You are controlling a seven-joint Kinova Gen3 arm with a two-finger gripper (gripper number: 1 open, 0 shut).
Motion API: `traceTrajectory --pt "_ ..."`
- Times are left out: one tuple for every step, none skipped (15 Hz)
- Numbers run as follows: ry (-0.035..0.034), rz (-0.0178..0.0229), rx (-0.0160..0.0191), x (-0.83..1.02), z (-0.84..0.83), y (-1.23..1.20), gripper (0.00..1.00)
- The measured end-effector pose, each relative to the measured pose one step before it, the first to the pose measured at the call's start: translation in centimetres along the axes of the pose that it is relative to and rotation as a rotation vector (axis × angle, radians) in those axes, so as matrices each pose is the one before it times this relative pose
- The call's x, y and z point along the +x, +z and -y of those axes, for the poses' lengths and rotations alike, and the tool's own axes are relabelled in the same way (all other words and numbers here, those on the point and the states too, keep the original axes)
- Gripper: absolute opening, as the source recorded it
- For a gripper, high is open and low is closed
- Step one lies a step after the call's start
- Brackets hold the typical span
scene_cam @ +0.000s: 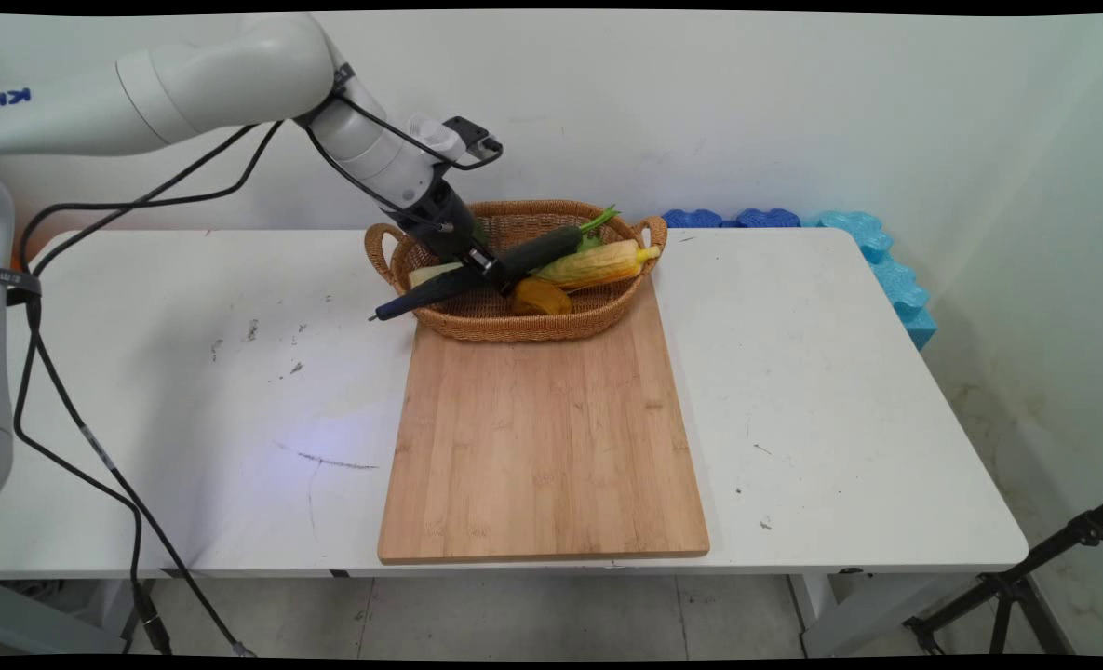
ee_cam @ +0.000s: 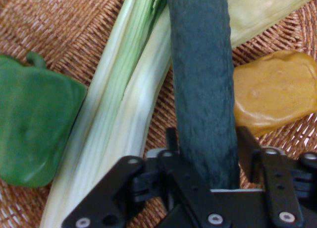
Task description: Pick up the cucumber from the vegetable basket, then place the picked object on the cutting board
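Item: black two-finger gripper (scene_cam: pixel 484 267), jaws closed on a long dark green cucumber (scene_cam: pixel 477 273), gripped near its middle. In the main view the cucumber lay tilted across the wicker basket (scene_cam: pixel 607 312), one end reaching past the basket's rim toward 8 o'clock above the tabletop (scene_cam: pixel 840 372), the other rising toward 2 o'clock. Its skin appeared dull, dark and finely textured.

Basket contents: a yellow corn cob (scene_cam: pixel 598 265) at 3 o'clock of the gripper; an orange-brown rounded piece (scene_cam: pixel 542 298) at 5 o'clock; a pale leek (ee_cam: pixel 114 124) beneath the cucumber; a green bell pepper (ee_cam: pixel 34 134) beside the leek in the hand view.

The basket stood at the far end of a wooden cutting board (scene_cam: pixel 542 437). Blue foam pieces (scene_cam: pixel 886 270) lined the tabletop's far right edge. No legible labels on the goods.
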Motion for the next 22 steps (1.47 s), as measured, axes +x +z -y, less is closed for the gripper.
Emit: traceTrajectory --pt "0.00074 -0.00072 -0.00100 -0.005 -0.043 0.068 0.00" --pt "0.00068 -0.00032 -0.00095 -0.005 -0.036 0.052 0.00" --pt "0.00093 0.00004 -0.00041 -0.016 -0.029 0.024 0.00" --pt "0.00134 -0.00013 -0.00045 -0.021 -0.030 0.036 0.00" --pt "0.00142 -0.00030 -0.00041 -0.017 -0.025 0.011 0.00" --pt "0.00156 -0.00060 -0.00025 -0.035 -0.015 0.000 0.00" --pt "0.00192 -0.00150 -0.00050 -0.042 -0.039 -0.041 0.00" --pt "0.00398 -0.00506 0.00096 0.026 -0.042 -0.149 0.00" --pt "0.00440 -0.00605 0.00186 0.065 -0.021 -0.180 0.00" --pt "0.00583 -0.00855 0.00210 0.117 -0.067 -0.358 0.00" --pt "0.00649 -0.00944 0.00147 0.196 -0.091 -0.447 0.00" --pt "0.00652 -0.00876 0.00098 0.196 -0.115 -0.495 0.00" --pt "0.00995 -0.01100 0.00001 0.274 -0.203 -0.774 0.00" --pt "0.01123 -0.01112 -0.00163 0.289 -0.261 -0.894 0.00" --pt "0.01061 -0.01057 -0.00220 0.276 -0.281 -0.880 0.00" --pt "0.00874 -0.00623 -0.00324 0.169 -0.252 -0.666 0.00" --pt "0.01339 -0.00960 -0.00517 0.264 -0.398 -1.018 0.00" --pt "0.01810 -0.01004 -0.00870 0.273 -0.600 -1.298 0.00" --pt "0.01944 -0.00980 -0.01106 0.253 -0.701 -1.414 0.00" --pt "0.01515 -0.00631 -0.00943 0.163 -0.603 -0.999 0.00" --pt "0.01835 -0.00758 -0.01497 0.137 -0.857 -1.221 0.00" --pt "0.01862 -0.00599 -0.01559 0.059 -0.917 -1.101 0.00"
